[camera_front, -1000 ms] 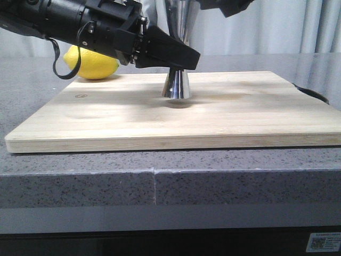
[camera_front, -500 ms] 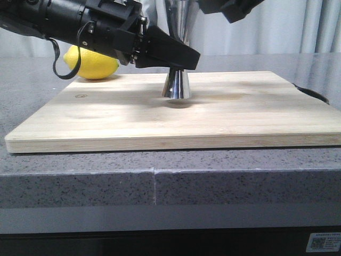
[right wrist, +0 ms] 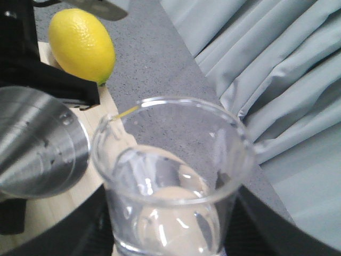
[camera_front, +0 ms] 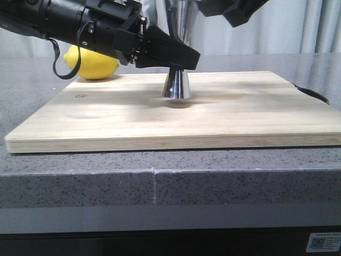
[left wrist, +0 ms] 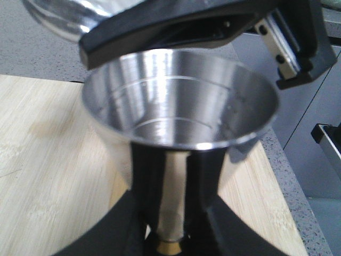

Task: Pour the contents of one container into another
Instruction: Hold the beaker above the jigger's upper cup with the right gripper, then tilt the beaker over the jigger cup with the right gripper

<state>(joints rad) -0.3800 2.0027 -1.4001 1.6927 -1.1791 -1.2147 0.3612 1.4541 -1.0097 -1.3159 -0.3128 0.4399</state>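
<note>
The steel jigger (camera_front: 177, 85) stands upright on the wooden cutting board (camera_front: 106, 114), a little left of the board's middle and toward its far side, its lower cone planted on the wood. The left end effector (camera_front: 181, 57) reaches in from the left and is closed around the jigger's narrow waist; the left wrist view shows the two black fingers (left wrist: 141, 176) pressed against either side of the stem just above the gold band (left wrist: 170, 246). That hold looks meant to steady the jigger rather than lift it, keeping a tall, narrow-based vessel from tipping while liquid comes in, and it leaves the wide upper cup open and facing upward. The right end effector (camera_front: 232, 8) sits high, above and to the right of the jigger, mostly cut off by the top of the front view. In the right wrist view it is clamped around the glass beaker (right wrist: 173, 181), which is raised off the board just beside the jigger's upper cup (right wrist: 40, 141). Whether the beaker holds liquid cannot be told from the glare. Being held high and close would let its lip tip over the jigger's rim. A lemon (camera_front: 91, 63) rests on the board's far left corner, well clear of the pour.
</note>
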